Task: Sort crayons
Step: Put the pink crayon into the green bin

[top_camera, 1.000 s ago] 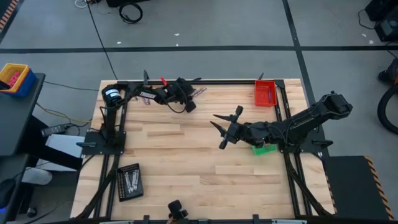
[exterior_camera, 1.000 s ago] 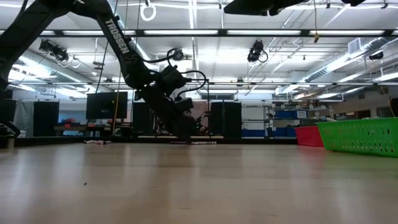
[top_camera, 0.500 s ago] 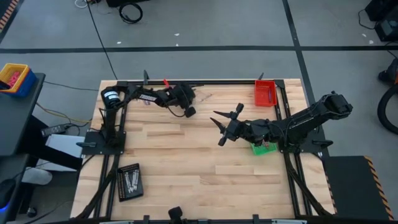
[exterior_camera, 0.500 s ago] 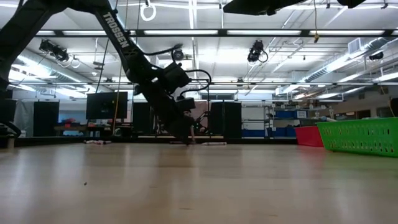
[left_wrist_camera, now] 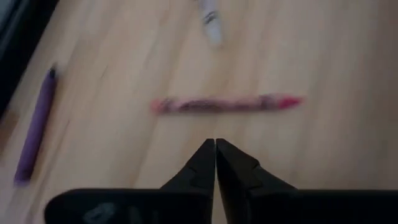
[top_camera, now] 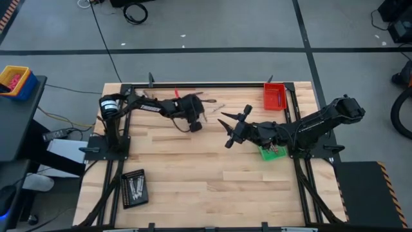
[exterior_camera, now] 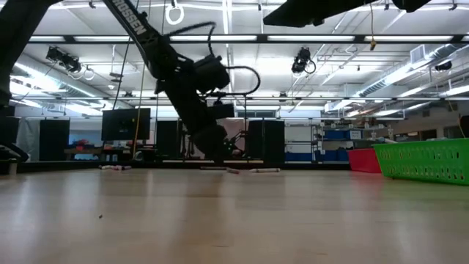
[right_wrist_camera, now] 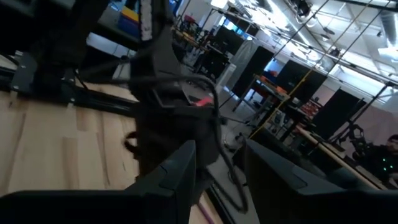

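Note:
Several crayons lie flat on the wooden table near its far edge. The left wrist view shows a pinkish-red crayon (left_wrist_camera: 227, 104) just ahead of my fingertips, a purple crayon (left_wrist_camera: 36, 129) to one side and a pale crayon (left_wrist_camera: 210, 15) farther off. In the high view two crayons (top_camera: 214, 104) lie just to the right of my left gripper (top_camera: 197, 125). That gripper is shut and empty (left_wrist_camera: 215, 148), pointing down close over the table (exterior_camera: 222, 156). My right gripper (top_camera: 224, 133) is open and empty (right_wrist_camera: 214, 171), raised over the table's middle, facing the left arm.
A red tray (top_camera: 274, 96) stands at the far right corner. A green tray (top_camera: 273, 152) sits under the right arm and shows in the low view (exterior_camera: 425, 161). A black tray (top_camera: 134, 188) with pale sticks in it lies near the front left. The wood between the arms is bare but for the two crayons.
My left gripper has swung from the far edge toward the table's near edge, staying shut, and it now stands beside the two crayons. My right gripper has drifted a little toward the far edge, still open.

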### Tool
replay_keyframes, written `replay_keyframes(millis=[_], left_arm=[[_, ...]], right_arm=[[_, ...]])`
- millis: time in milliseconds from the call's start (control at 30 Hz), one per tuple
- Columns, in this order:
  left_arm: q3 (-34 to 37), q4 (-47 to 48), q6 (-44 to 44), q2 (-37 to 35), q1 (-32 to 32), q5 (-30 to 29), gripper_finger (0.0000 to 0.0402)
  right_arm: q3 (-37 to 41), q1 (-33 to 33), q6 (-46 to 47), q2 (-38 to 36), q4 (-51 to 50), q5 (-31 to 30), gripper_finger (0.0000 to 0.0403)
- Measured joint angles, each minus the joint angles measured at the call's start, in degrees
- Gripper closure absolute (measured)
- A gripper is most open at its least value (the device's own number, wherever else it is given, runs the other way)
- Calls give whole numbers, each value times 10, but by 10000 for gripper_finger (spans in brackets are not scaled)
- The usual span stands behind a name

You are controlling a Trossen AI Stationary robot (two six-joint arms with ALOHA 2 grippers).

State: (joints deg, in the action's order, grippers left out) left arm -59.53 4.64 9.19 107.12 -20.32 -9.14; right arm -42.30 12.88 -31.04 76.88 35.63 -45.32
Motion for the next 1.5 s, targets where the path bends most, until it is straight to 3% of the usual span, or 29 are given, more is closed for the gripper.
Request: replay_keyframes(millis=[267,500,667,800,1067,1500], left_arm=[[-10,-10,170,-20,44,-30,304],[-89,83,198,20,-5,51,247],[-140,135,279,42,-21,75,242],[-198,213,287,56,-23,124,242],[-317,322,321,142,-29,124,242],[-330,354,396,178,-30,113,239]], right_arm=[[0,-8,7,0,-8,3,264],[0,-9,9,0,-6,14,264],[0,-10,11,0,-5,20,264],[0,-10,11,0,-5,20,264],[0,-17,15,0,-3,32,264],[0,-17,15,0,-7,32,264]])
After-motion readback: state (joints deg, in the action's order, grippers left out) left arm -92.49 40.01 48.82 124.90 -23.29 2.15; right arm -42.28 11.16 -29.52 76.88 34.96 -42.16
